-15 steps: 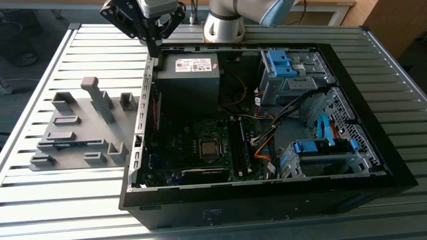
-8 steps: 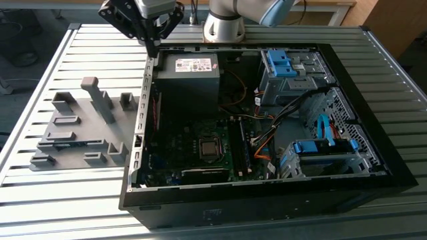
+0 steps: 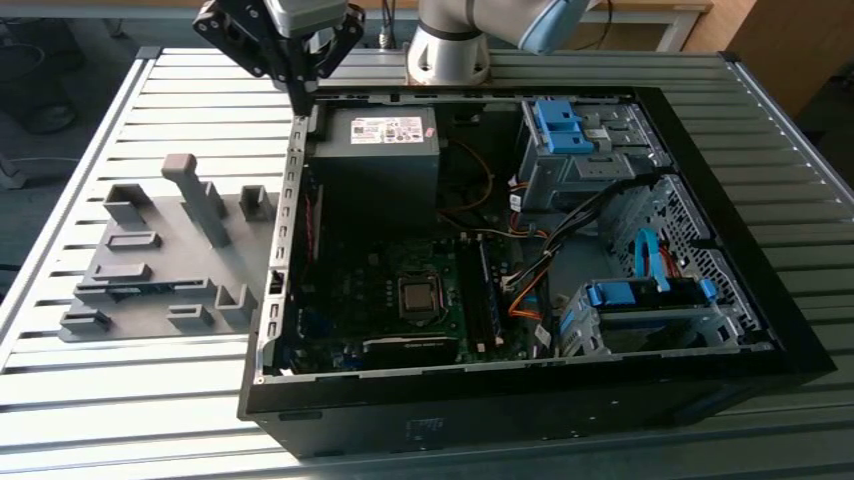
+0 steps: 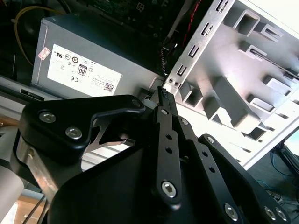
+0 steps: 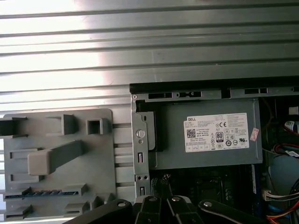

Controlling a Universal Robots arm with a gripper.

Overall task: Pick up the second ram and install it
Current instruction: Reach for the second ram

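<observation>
Gripper (image 3: 304, 98) hangs over the corner of the case (image 3: 283, 300), right beside the power supply (image 3: 380, 150). Fingers (image 4: 164, 105) are pressed together, nothing pinched between them. Now the ram (image 5: 44, 192): it sits in a slot of the grey fixture (image 5: 105, 163), outside the case, well apart from the tool. In the exterior view the ram (image 3: 140, 290) lies off to the exterior view's left of the gripper and nearer the camera, its long axis running roughly left to right. So the tool is empty and the ram is not yet picked up.
</observation>
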